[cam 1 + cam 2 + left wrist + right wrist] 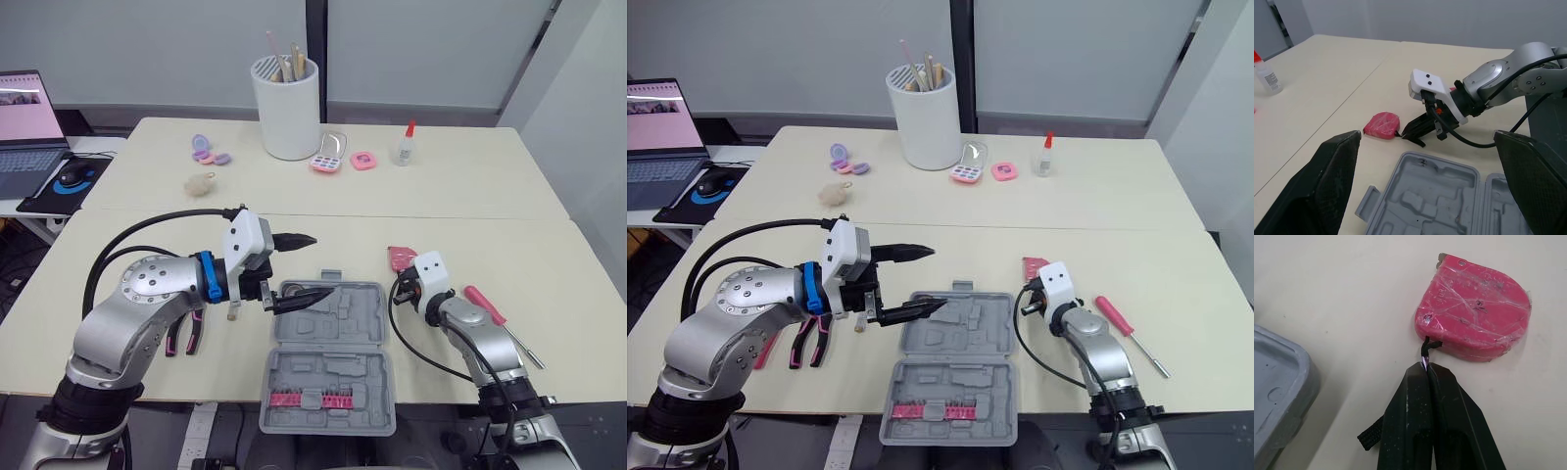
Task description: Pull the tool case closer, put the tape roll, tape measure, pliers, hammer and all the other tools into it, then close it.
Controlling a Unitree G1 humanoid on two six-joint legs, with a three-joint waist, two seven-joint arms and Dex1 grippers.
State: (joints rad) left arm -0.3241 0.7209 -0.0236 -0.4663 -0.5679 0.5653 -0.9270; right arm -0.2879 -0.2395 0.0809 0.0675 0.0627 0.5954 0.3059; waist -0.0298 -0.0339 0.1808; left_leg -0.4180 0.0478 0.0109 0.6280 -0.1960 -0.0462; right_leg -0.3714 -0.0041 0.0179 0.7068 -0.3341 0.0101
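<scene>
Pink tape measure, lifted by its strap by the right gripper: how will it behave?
Probably dangles and swings: the right gripper is shut on the thin black strap, not on the pink plastic tape measure body. The strap looks floppy, so pushing through it likely won't steer the body. Lying flat, the glossy shell should slide rather than tip.

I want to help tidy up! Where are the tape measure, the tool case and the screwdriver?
tape measure (1476, 308), right wrist view, middle of its pink body.
tool case (328, 377), left eye view, bare grey floor of the near half.
screwdriver (485, 304), left eye view, its red handle.
</scene>
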